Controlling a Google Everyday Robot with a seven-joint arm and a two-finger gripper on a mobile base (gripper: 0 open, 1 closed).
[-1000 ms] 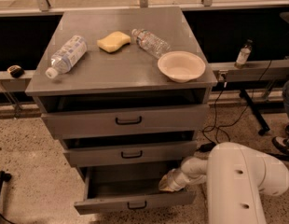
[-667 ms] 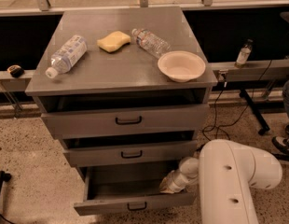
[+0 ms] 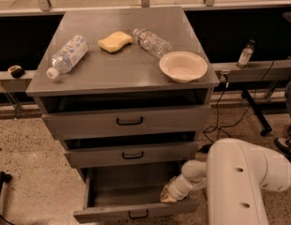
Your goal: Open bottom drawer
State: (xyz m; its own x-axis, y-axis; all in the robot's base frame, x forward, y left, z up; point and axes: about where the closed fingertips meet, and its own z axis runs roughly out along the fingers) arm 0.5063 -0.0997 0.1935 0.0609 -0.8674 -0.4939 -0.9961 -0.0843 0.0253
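The grey three-drawer cabinet stands in the middle of the view. Its bottom drawer is pulled well out, its grey inside bare, with a small black loop handle on the narrow front. The white arm reaches in from the lower right. My gripper sits at the drawer's right front corner, just inside the front panel. The top drawer and middle drawer each stand out a little.
On the cabinet top lie two clear plastic bottles, a yellow sponge and a cream bowl. A small bottle stands on the right rail. Cables and a black stand leg lie on the speckled floor at right.
The white arm has shifted a little to the left at the lower right. The bottom drawer stays pulled out and the gripper stays at its right front corner.
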